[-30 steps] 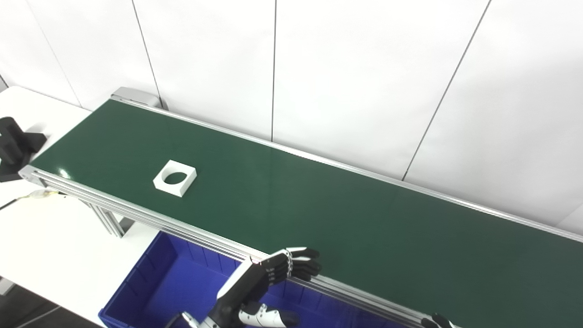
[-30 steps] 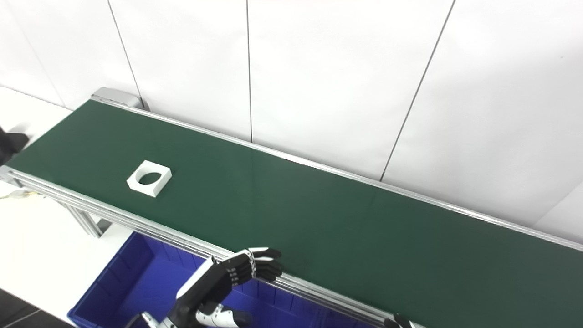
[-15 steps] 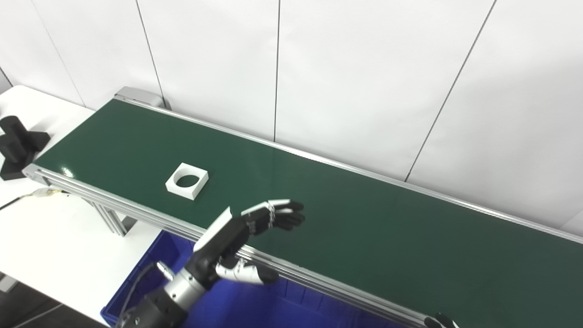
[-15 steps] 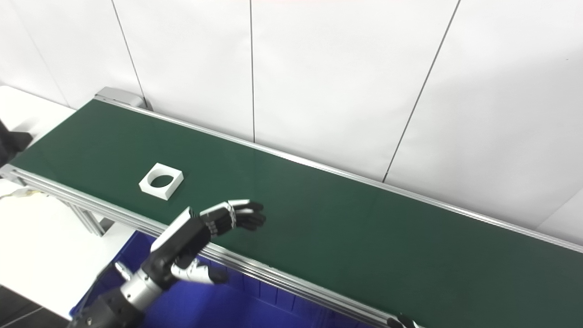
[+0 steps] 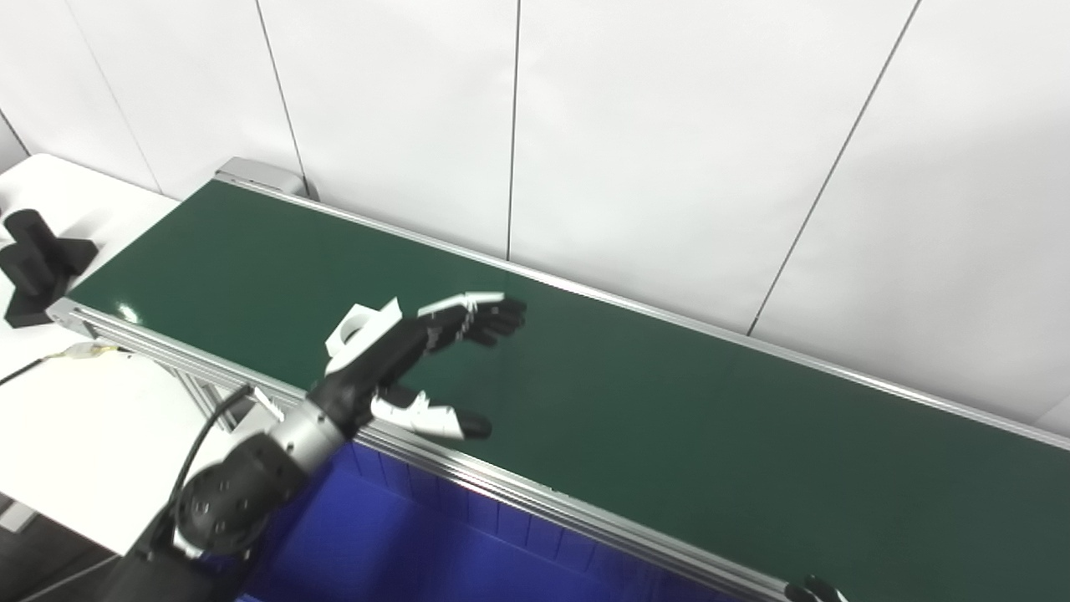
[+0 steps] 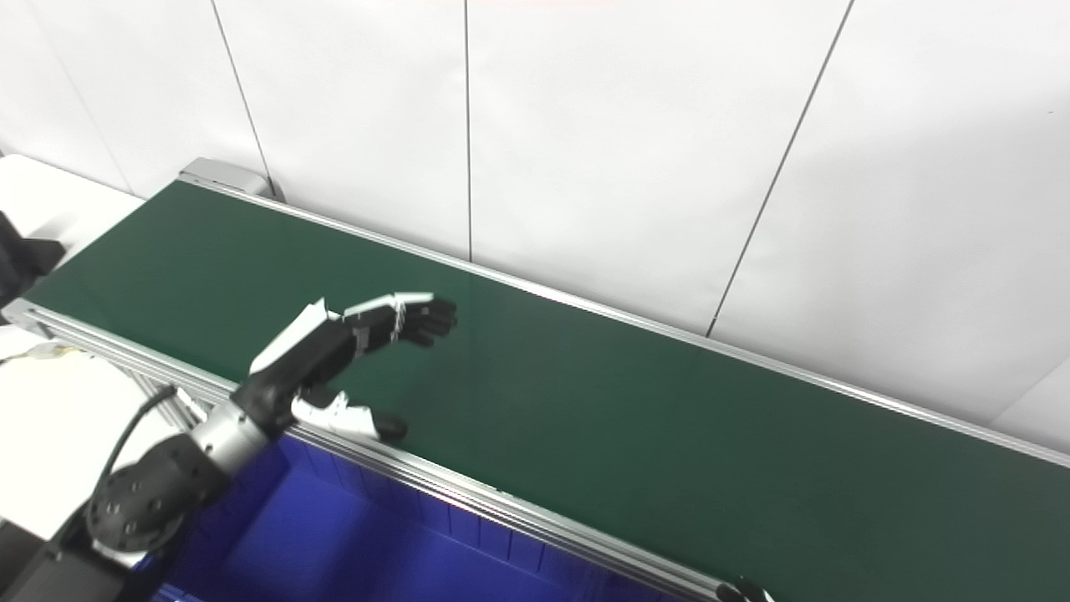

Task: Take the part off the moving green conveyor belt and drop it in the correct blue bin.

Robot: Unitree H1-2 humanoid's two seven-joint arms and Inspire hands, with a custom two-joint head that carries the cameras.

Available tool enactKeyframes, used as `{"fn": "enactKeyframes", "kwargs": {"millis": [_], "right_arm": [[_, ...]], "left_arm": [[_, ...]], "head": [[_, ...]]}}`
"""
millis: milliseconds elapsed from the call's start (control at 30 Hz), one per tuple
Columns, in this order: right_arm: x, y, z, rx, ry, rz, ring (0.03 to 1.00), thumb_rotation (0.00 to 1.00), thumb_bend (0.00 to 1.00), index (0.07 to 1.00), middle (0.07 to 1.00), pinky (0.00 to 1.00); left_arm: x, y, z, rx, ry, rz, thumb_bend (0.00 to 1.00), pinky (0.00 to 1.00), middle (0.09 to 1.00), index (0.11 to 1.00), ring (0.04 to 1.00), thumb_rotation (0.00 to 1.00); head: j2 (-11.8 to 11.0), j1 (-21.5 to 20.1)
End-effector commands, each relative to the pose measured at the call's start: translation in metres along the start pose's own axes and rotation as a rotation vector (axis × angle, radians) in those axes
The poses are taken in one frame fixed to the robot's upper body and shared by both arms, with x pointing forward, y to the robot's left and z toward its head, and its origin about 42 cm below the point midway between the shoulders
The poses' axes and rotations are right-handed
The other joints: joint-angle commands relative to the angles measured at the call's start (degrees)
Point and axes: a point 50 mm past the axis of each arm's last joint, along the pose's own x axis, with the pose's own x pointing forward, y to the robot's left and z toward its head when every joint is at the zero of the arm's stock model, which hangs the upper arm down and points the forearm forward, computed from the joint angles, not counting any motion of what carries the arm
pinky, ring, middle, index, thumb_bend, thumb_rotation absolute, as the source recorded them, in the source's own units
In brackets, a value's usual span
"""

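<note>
From the left eye view, the left robot hand [image 5: 418, 351] reaches out over the green belt [image 5: 669, 401] with fingers spread and thumb apart, holding nothing. The white part [image 5: 358, 324] lies on the belt right behind it; only a corner and a bit of its round hole show, the wrist covering the rest, and I cannot tell whether they touch. The blue bin [image 5: 435, 552] sits below the belt's near rail, cut off by the bottom edge. A black block [image 5: 38, 263] stands on the white tabletop [image 5: 75, 418] at far left. Of the right robot hand [image 5: 815, 590] only dark fingertips show at the bottom edge; its state I cannot tell.

From the right eye view, the left hand [image 6: 351, 351] hides the part almost wholly; the white sliver at the knuckles could be either. The bin [image 6: 376, 552] is again cropped.
</note>
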Motion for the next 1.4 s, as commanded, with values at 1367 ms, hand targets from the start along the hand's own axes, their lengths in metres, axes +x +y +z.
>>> {"fn": "enactKeyframes", "kwargs": {"millis": [1367], "right_arm": [[0.004, 0.0, 0.009, 0.001, -0.081, 0.003, 0.731, 0.66, 0.51, 0.817, 0.769, 0.63]], "left_arm": [[0.089, 0.089, -0.033, 0.734, 0.257, -0.236, 0.95, 0.81, 0.857, 0.845, 0.853, 0.23]], "head": [[0.51, -0.03]]}}
